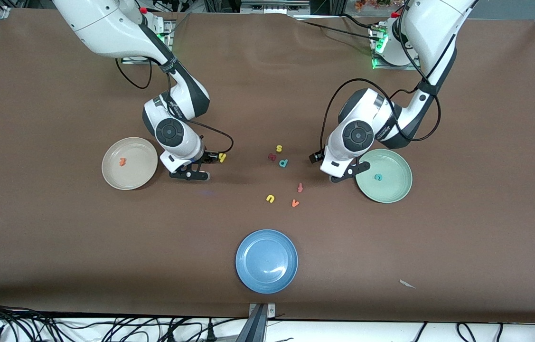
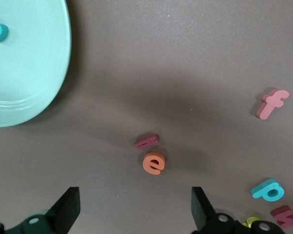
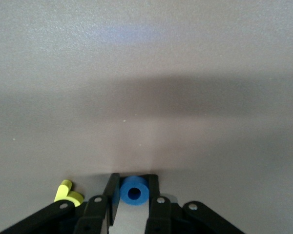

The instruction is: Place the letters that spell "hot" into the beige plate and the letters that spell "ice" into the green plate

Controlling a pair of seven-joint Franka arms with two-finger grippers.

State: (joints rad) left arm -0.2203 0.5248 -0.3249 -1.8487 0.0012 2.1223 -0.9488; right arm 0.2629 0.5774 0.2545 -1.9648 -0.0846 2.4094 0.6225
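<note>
My right gripper (image 3: 134, 189) is down at the table beside the beige plate (image 1: 129, 178), shut on the blue o (image 3: 134, 191), which sits between its fingertips. The yellow h (image 1: 222, 156) lies right beside it. The orange t (image 1: 123, 162) lies in the beige plate. The teal c (image 1: 378, 177) lies in the green plate (image 1: 390, 192). My left gripper (image 2: 135, 209) hangs open beside the green plate (image 2: 34, 73), over bare table. The maroon i (image 2: 147, 141) and orange e (image 2: 154, 163) lie close together just ahead of its jaws; the front view hides them under the hand.
Between the arms lie a yellow s (image 1: 278, 148), a maroon letter (image 1: 271, 156), a teal p (image 1: 283, 163), an orange-red f (image 1: 300, 187), a yellow u (image 1: 270, 198) and another orange letter (image 1: 295, 203). A blue plate (image 1: 266, 280) sits nearest the front camera.
</note>
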